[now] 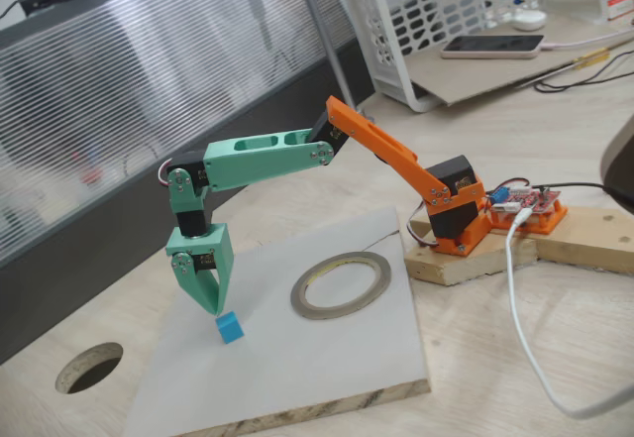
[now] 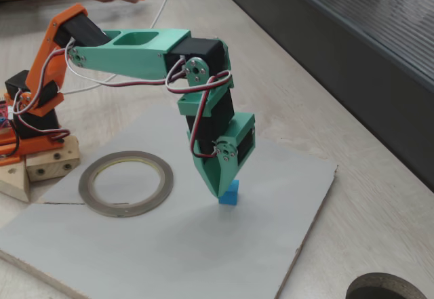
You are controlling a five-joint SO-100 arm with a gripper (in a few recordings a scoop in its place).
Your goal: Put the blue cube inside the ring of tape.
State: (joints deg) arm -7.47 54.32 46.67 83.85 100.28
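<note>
Your green gripper (image 1: 215, 308) pointing down over the blue cube (image 1: 229, 329), fingertips hiding the cube's top edge, grip shut and empty, cube on the grey board (image 1: 327, 368), well apart from the ring of tape (image 1: 341, 284), dark tabletop hole (image 2: 386, 287) cut off at the frame edge.

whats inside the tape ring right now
Only bare white board shows inside the flat grey-silver ring of tape. The small sky-blue cube sits outside it on the white board, under the green tool. Nothing covers the ring's inside.
</note>
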